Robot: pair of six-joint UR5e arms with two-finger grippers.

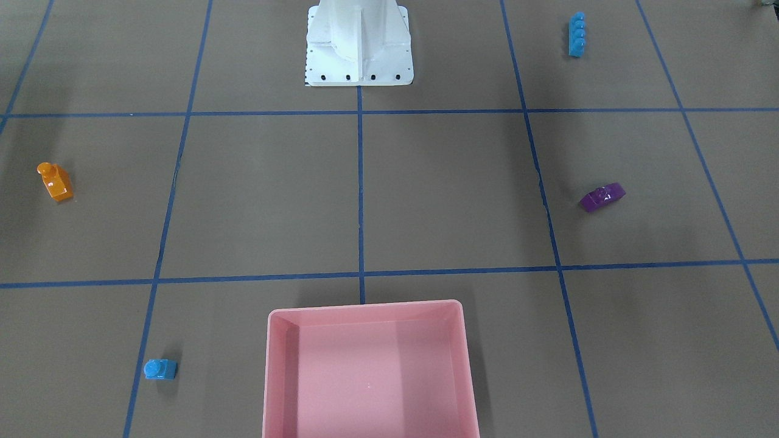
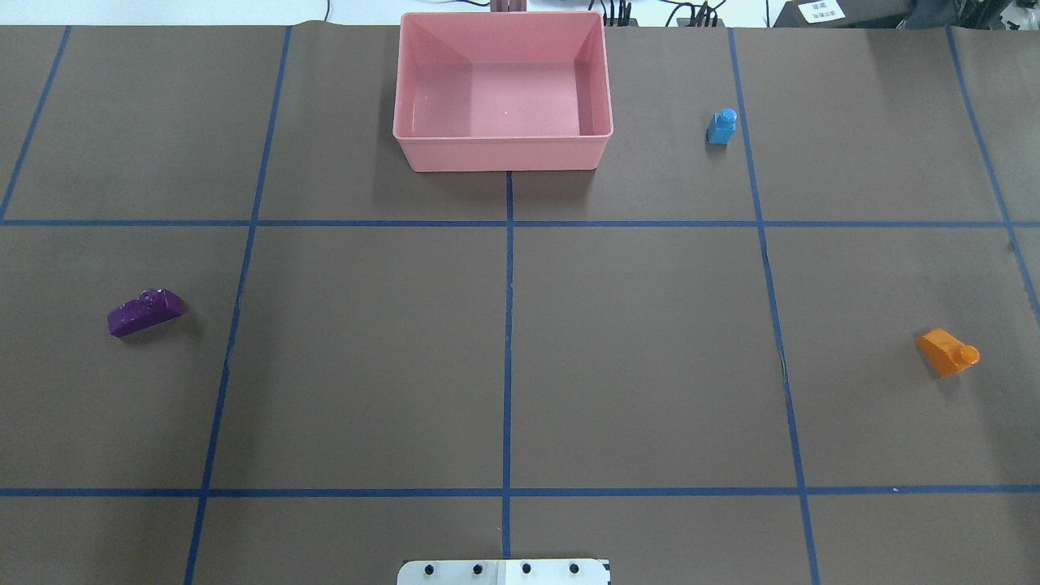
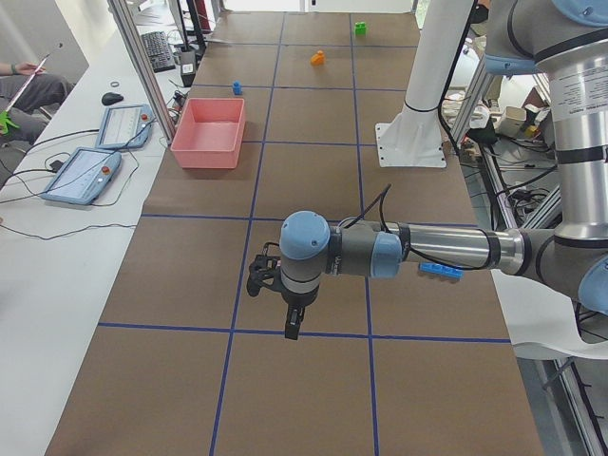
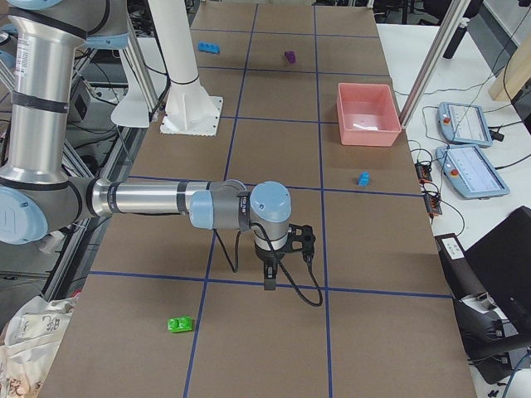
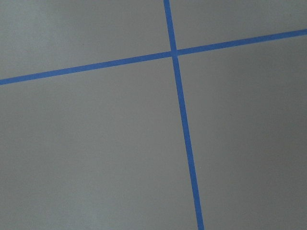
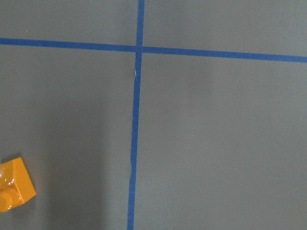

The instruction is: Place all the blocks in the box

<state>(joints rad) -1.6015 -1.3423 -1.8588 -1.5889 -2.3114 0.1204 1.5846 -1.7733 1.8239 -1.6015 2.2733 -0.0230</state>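
The pink box (image 2: 504,153) stands empty at the table's far middle, but at the near middle in the front view (image 1: 277,377). An orange block (image 2: 947,351) lies at the right and shows in the right wrist view (image 6: 12,189). A purple sloped block (image 2: 145,311) lies at the left. A small blue block (image 2: 721,127) stands right of the box. A long blue block (image 1: 577,34) lies near the robot base. A green block (image 4: 180,324) lies at the table's right end. My left gripper (image 3: 293,318) and right gripper (image 4: 270,278) hang over bare table; I cannot tell whether they are open or shut.
The white robot base plate (image 1: 359,67) stands at the table's near middle. Blue tape lines (image 2: 508,341) divide the brown table into squares. Tablets (image 3: 81,174) and cables lie on the white bench beyond the box.
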